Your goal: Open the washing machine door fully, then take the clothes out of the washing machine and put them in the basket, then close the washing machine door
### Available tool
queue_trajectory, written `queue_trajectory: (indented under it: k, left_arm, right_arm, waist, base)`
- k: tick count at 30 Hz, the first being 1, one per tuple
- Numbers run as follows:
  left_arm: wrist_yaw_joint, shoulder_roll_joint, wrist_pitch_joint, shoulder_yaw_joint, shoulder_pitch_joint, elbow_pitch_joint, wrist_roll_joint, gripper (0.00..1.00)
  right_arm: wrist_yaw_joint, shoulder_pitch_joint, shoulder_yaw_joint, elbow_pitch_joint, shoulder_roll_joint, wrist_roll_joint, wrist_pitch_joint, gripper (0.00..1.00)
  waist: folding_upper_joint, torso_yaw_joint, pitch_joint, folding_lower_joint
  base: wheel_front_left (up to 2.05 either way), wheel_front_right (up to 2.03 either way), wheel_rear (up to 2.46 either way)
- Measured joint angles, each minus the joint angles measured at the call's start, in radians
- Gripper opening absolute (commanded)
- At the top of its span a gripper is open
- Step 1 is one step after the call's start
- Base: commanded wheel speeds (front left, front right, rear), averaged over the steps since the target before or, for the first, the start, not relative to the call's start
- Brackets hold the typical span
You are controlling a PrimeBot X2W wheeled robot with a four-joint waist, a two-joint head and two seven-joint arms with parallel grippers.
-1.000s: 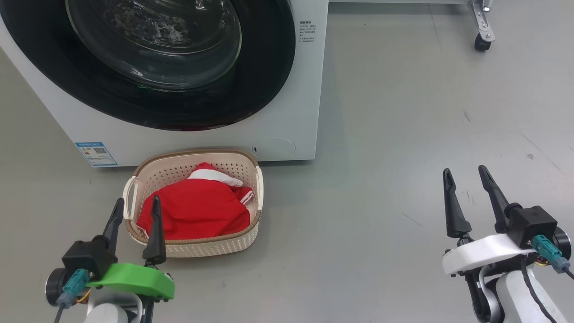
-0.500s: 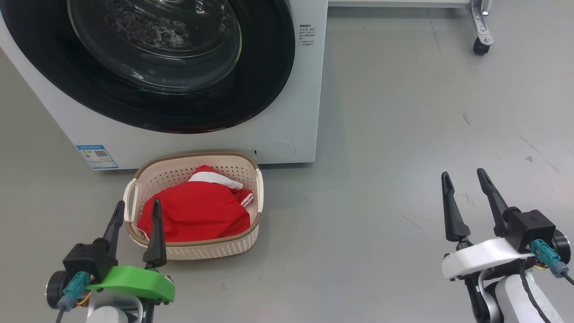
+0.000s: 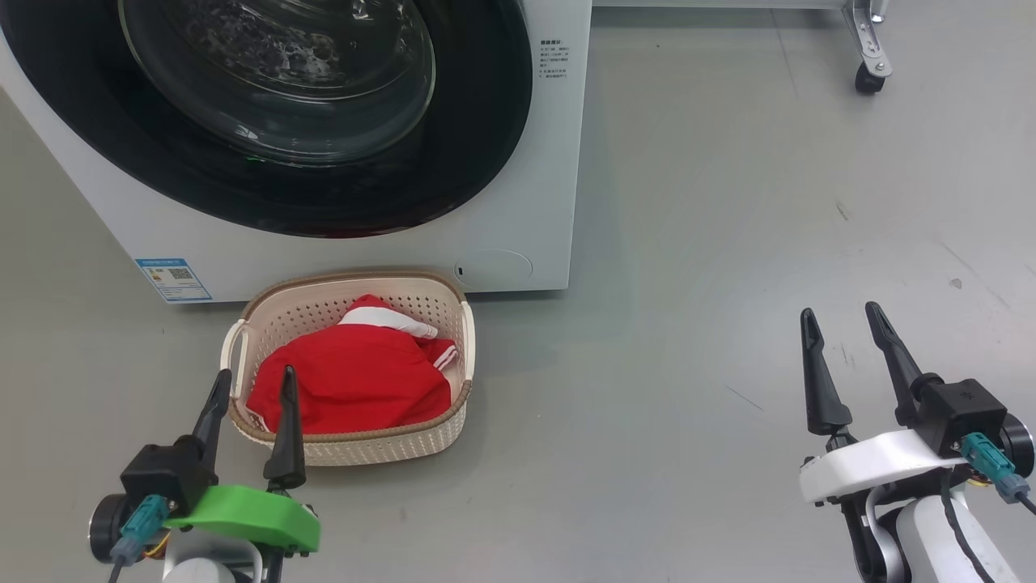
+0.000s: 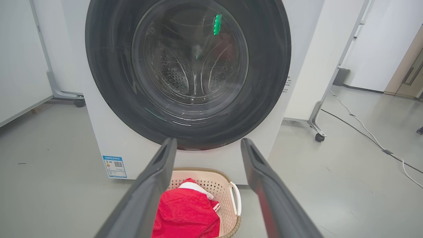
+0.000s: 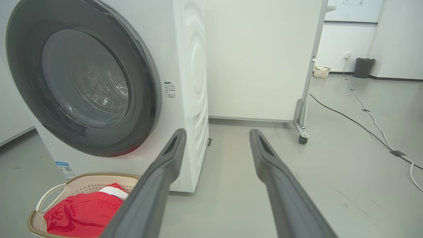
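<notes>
Grey floor (image 3: 688,243): clothes (image 3: 348,389) in basket (image 3: 380,449), six o'clock of shut-looking door (image 3: 275,97). Your left hand (image 3: 256,372), right hand (image 3: 838,308) spread empty; confirm closure.

R gripper (image 5: 217,132): jaws spread wide, nothing btwn them but bare floor. Washing machine (image 5: 195,99) stands beyond and left of the jaws, w/ the washing machine door (image 5: 142,99) flush vs its front. Basket (image 5: 82,175) sits low, outside the jaw on that side, clothes (image 5: 79,211) piled inside. Right of jaws, farther off: panel caster (image 5: 302,138), floor cable (image 5: 347,115).
</notes>
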Motion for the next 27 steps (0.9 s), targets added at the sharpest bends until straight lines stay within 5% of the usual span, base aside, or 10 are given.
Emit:
queue_trajectory:
  k: [27]
  left_arm:
    - [-0.004, 0.0, 0.0, -0.002, 0.002, 0.002, -0.01, 1.0]
  right_arm:
    - [0.013, 0.012, -0.002, -0.003, 0.007, -0.024, 0.0, 1.0]
  waist:
    - [0.0, -0.005, 0.0, 0.0]
  base:
    - [0.0, 0.0, 0.0]
